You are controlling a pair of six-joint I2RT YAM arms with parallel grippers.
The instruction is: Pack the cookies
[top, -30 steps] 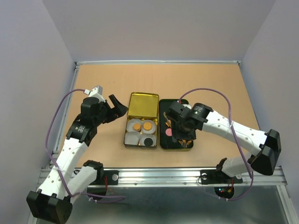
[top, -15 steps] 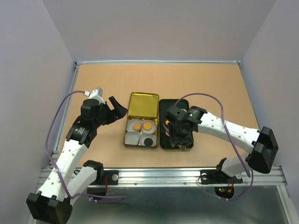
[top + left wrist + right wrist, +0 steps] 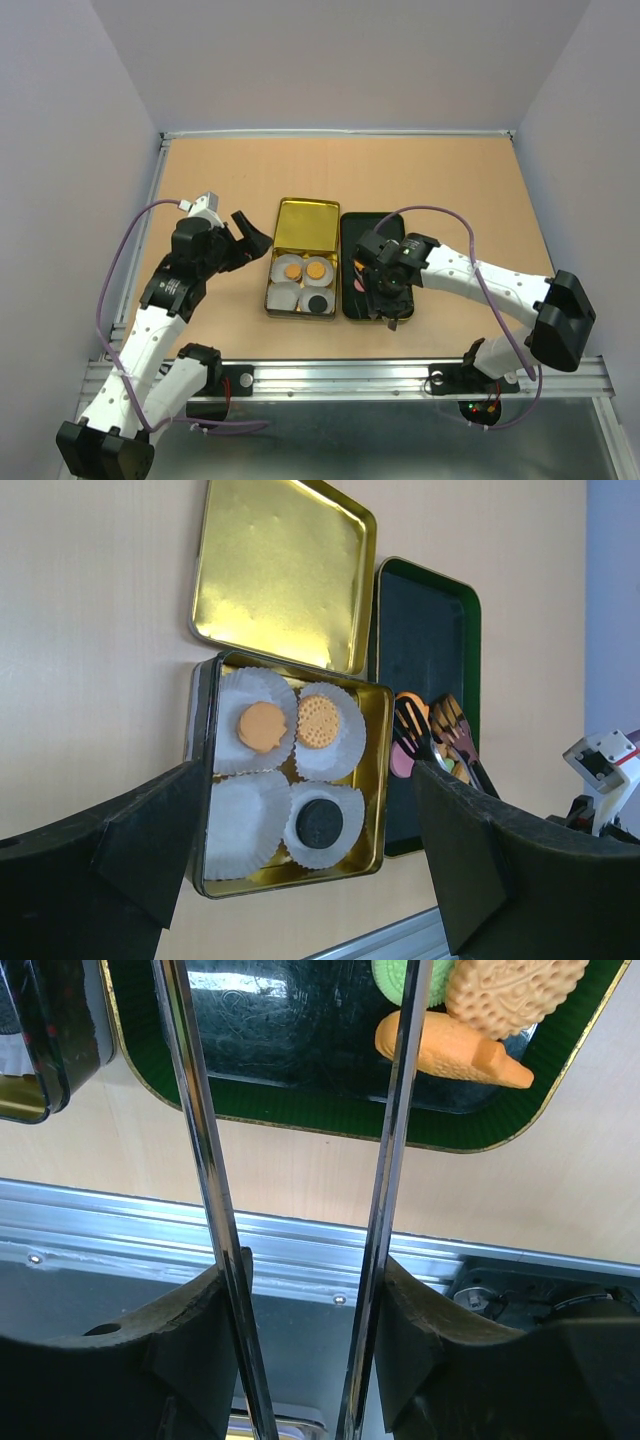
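Observation:
A gold tin [image 3: 272,300] holds white paper cups with two orange cookies [image 3: 293,271] and a dark cookie [image 3: 317,303]; they also show in the left wrist view [image 3: 262,726]. My left gripper [image 3: 255,238] is open and empty, just left of the tin. My right gripper [image 3: 390,285] is closing on metal tongs [image 3: 200,1140] over the near end of the black tray [image 3: 360,225]. The tong tips sit by a pink cookie [image 3: 402,763]. A fish cookie [image 3: 450,1052], a round biscuit [image 3: 510,990] and a green cookie [image 3: 395,975] lie in the tray.
The tin's open gold lid [image 3: 307,223] lies flat behind the tin. One paper cup [image 3: 245,820] in the tin holds nothing. A metal rail [image 3: 350,378] runs along the table's near edge. Grey walls close the back and both sides.
My right gripper with the tongs has moved toward the near end of the black tray and now covers most of the cookies there. The left arm has shifted only slightly.

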